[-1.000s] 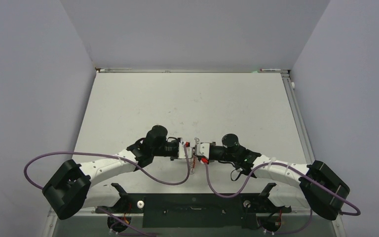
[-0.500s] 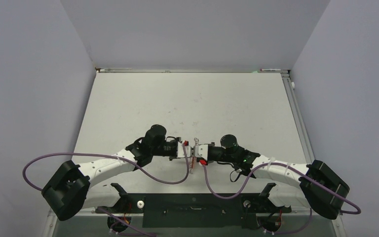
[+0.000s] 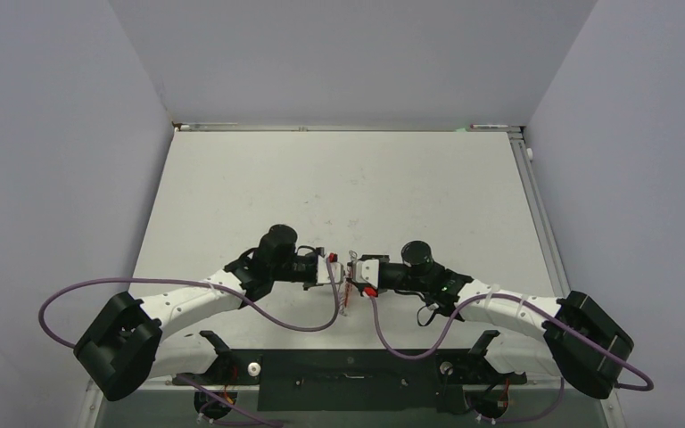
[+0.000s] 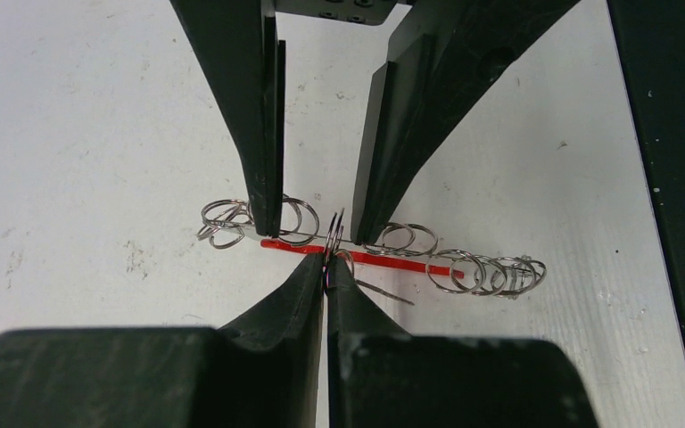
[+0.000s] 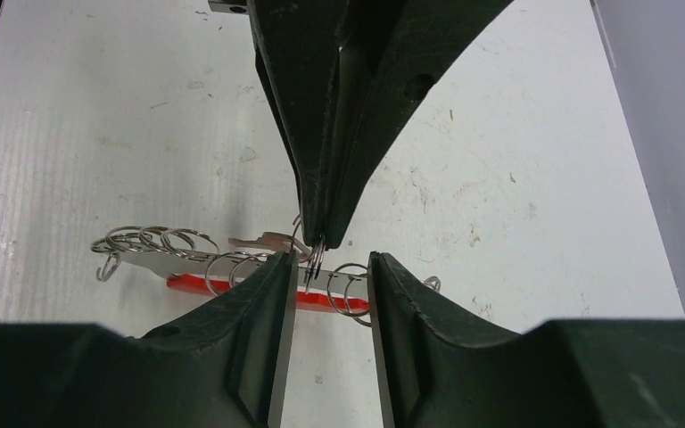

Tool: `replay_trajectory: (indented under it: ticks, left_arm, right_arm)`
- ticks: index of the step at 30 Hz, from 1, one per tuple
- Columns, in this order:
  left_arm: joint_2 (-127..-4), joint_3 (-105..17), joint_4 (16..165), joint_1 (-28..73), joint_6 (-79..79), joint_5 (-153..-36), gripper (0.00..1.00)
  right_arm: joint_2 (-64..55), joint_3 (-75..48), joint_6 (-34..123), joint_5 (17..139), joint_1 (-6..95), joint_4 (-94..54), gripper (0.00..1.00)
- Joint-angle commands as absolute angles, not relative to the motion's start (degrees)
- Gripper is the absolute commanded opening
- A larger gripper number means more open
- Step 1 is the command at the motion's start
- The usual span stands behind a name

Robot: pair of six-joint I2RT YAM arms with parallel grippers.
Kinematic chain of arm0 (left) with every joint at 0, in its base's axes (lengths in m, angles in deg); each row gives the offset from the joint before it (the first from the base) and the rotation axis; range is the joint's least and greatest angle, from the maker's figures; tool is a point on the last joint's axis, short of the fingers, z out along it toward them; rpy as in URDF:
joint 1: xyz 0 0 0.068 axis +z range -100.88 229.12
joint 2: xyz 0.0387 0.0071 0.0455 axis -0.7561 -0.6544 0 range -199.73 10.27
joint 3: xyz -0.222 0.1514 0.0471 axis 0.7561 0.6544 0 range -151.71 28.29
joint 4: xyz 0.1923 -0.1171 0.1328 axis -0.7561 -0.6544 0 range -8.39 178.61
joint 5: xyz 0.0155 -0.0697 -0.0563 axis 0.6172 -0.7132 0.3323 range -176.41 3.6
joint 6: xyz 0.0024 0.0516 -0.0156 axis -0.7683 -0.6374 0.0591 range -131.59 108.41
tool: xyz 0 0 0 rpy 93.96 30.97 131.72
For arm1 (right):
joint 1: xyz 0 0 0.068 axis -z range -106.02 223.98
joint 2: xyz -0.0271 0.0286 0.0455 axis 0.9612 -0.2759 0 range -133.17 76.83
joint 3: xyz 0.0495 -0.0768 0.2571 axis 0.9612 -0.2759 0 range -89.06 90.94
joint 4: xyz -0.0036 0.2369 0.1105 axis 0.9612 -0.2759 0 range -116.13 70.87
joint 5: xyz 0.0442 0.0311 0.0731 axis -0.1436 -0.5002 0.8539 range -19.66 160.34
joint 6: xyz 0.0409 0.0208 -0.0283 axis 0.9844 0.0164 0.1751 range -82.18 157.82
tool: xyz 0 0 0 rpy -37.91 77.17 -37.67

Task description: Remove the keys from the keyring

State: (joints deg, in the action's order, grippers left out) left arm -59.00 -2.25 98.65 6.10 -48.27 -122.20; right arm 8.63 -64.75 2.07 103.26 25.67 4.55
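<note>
Left end effector [image 4: 327, 264]: pressed together, clamped on one thin upright ring [image 4: 332, 234] of the keyring [image 4: 401, 264], gripped edge-on at its lower arc. Judged purpose: steadying that ring for key work from the opposite side.

Right end effector [image 5: 330, 259]: fingers apart, nothing between the pads. Straddling the same pinched ring from the right, one tip on its near flank, one on its far flank, both just beside it. Probably lined up for a fresh bite on ring or key; not gripping yet.

Keyring: on the near-centre part of the worktop [image 4: 89, 125], between the two end effectors, close to the arm bases. Red strap [image 5: 198, 283] stretched near-to-far under the tips, with loose split rings [image 4: 486, 272] strung along it and bunched at both ends. Flat on the worktop or hanging just above: cannot tell.

Key [image 5: 262, 241]: one small flat silver-grey key, seen in the right wrist view, level, on the near side of the pinched ring and touching it. Threaded or merely resting against it: too fine to tell. Other keys: not made out among the rings.

Stage, as a judgement: removal under way, no key seen lying apart from the keyring. Next, likely: closing the right tips on the key and sliding it round the split coil, left clamp opening just after the right closes. Risks: thin ring twisting or slipping out of the flat pads; neighbouring rings snagging.
</note>
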Motion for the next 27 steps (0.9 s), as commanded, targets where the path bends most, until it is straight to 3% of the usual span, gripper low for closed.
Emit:
replay_trajectory:
  ticks: [1, 10, 17, 24, 27]
  left_arm:
    - [-57.6, -2.6, 100.4, 6.5, -48.3, -124.1, 0.00]
    - [-57.6, -2.9, 100.5, 6.4, -48.5, -123.9, 0.00]
    - [-58.1, -3.7, 100.3, 6.1, -48.0, -123.5, 0.00]
    - [-58.6, -4.3, 98.9, 6.0, -48.3, -123.1, 0.00]
    - [-58.6, -4.3, 98.7, 6.0, -48.1, -122.9, 0.00]
  right_arm:
    - [11.0, -64.6, 2.6, 105.6, 26.2, 6.1, 0.36]
    - [9.2, -63.7, 2.2, 106.1, 26.2, 5.3, 0.26]
    - [6.9, -61.6, 1.5, 104.7, 25.8, 3.2, 0.25]
    - [6.6, -61.0, 2.0, 104.1, 25.5, 3.2, 0.06]
    - [6.8, -61.7, 2.6, 103.5, 25.6, 4.9, 0.05]
